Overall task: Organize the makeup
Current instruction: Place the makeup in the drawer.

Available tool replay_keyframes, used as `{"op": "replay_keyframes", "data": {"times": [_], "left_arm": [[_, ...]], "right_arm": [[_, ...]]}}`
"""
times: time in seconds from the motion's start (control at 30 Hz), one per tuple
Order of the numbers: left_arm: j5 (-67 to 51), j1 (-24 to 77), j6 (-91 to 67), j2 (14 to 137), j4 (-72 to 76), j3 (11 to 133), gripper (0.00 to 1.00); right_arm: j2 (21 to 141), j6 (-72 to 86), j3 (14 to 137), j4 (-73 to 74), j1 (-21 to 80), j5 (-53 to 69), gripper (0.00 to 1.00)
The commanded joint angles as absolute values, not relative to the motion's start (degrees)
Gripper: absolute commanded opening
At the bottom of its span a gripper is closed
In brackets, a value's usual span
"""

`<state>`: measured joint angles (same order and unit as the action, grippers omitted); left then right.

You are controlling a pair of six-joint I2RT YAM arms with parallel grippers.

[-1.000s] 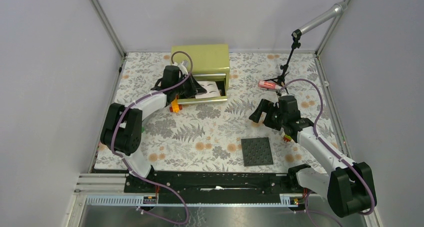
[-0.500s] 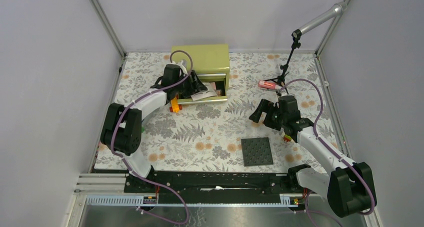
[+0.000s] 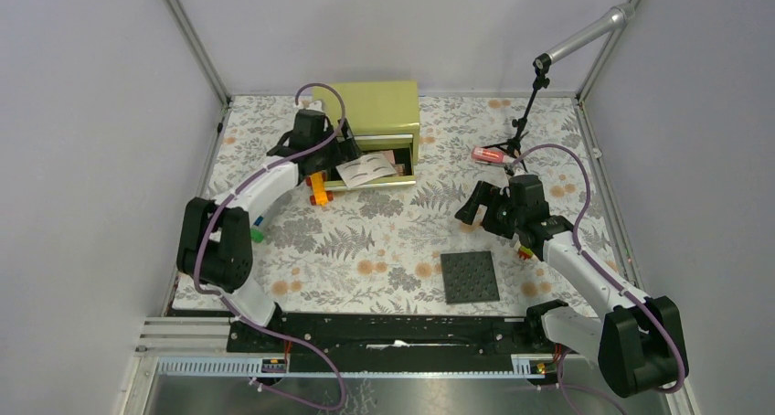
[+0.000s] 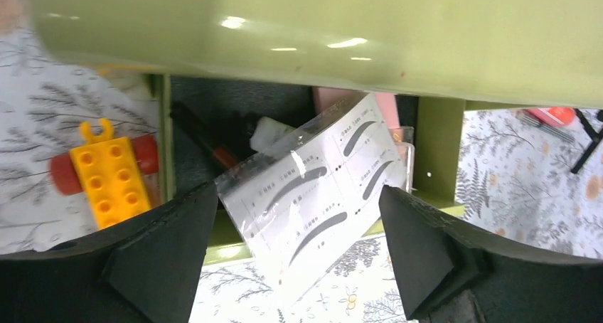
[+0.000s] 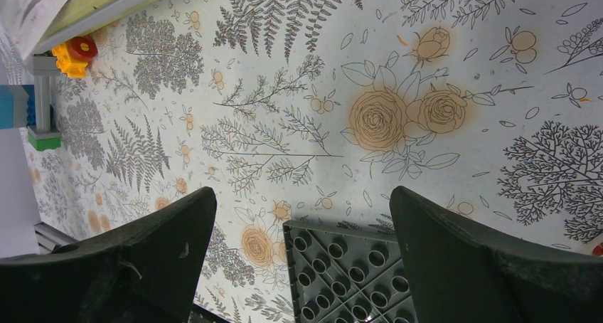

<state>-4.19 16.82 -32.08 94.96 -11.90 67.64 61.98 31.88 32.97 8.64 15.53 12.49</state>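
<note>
A white eyebrow stencil card (image 4: 320,188) in a clear sleeve leans out of the open drawer (image 3: 402,179) of the olive green box (image 3: 367,104), its lower end hanging over the drawer's front edge. My left gripper (image 4: 297,195) is open just to the left of it, with the card loose between the spread fingers. Inside the drawer lie a dark pencil with a red band (image 4: 206,141) and a pink compact (image 4: 387,106). A pink-red tube (image 3: 487,155) lies on the mat at the back right. My right gripper (image 3: 483,212) hangs open over the mat and holds nothing.
An orange toy car (image 3: 319,191) sits against the drawer's left corner, close to my left fingers. A dark grey studded plate (image 3: 470,276) lies front right, under the right gripper (image 5: 302,202). A microphone stand (image 3: 523,122) rises at the back right. Small blue and green blocks (image 3: 259,229) lie at the left.
The left gripper has opened and let go of the stencil card, then drawn back to the left. The card now rests in the drawer. The right arm has stayed still.
</note>
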Motion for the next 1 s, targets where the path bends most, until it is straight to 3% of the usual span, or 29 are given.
{"op": "replay_keyframes", "data": {"times": [0.0,0.13,0.27,0.37,0.57,0.97], "left_arm": [[5.2,16.4,-30.4,89.0,-13.5,69.5,0.95],[8.0,16.4,-29.6,85.8,-14.7,68.8,0.99],[2.9,16.8,-30.5,82.8,-15.2,65.6,0.99],[0.3,20.6,-31.7,80.5,-14.6,61.5,0.92],[6.3,32.5,-33.6,79.0,-14.8,55.7,0.79],[14.0,34.5,-34.8,81.7,-11.3,52.6,0.59]], "right_arm": [[61.8,31.0,33.6,9.1,15.2,11.9,1.00],[62.1,31.0,33.5,8.8,15.2,12.0,1.00],[62.3,31.3,33.2,8.0,15.2,12.3,1.00],[62.9,31.6,33.0,7.4,15.2,12.6,1.00],[63.6,32.2,32.6,6.3,15.2,13.4,1.00],[63.9,32.4,32.9,6.2,15.2,13.8,1.00]]}}
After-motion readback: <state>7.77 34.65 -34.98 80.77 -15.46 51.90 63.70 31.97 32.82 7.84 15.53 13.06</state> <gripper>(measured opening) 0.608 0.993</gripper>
